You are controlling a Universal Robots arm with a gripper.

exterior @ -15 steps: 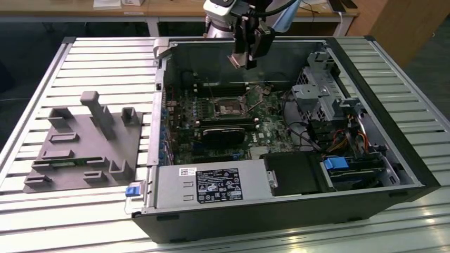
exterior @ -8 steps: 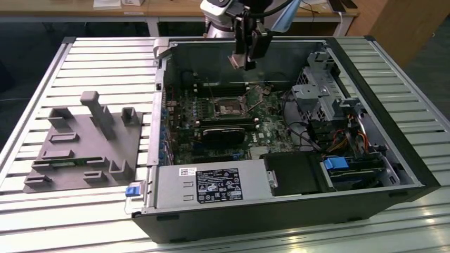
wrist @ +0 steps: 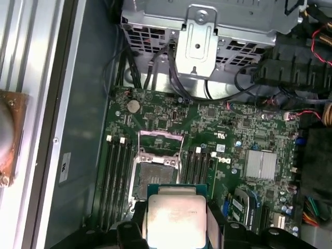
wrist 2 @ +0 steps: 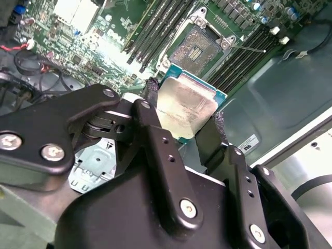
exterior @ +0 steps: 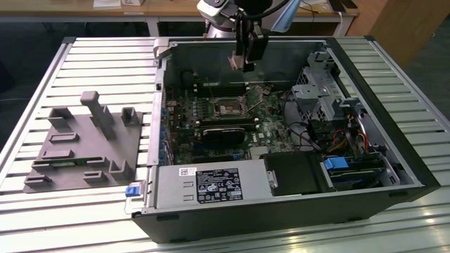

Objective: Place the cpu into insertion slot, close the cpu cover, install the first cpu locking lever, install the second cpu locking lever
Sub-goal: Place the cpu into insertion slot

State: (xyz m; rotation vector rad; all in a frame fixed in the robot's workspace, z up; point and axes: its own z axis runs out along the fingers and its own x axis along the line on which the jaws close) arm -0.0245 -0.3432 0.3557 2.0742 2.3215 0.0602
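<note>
My gripper [exterior: 243, 66] hangs inside the open computer case [exterior: 393, 158], shut on the cpu [wrist 2: 187, 106], a flat square chip with a pale silver top and a teal edge. In both wrist views the black fingers [wrist 2: 149, 92] press on two opposite sides of the cpu [wrist: 174, 218]. The insertion slot [wrist: 155, 174] lies bare on the green board below the chip, dark in the centre with a silver rim. In the exterior view the insertion slot [exterior: 228, 109] sits below and a little nearer than the gripper. The cpu cover [wrist: 161, 139] stands flipped up at one edge of the slot.
Black memory slots [wrist: 116, 171] flank the socket on both sides. A silver heatsink [wrist: 262, 165] and a metal drive cage [exterior: 316, 95] with cables stand towards the exterior view's right. The power supply [exterior: 211, 184] fills the near corner. A grey fixture [exterior: 84, 142] lies outside the case.
</note>
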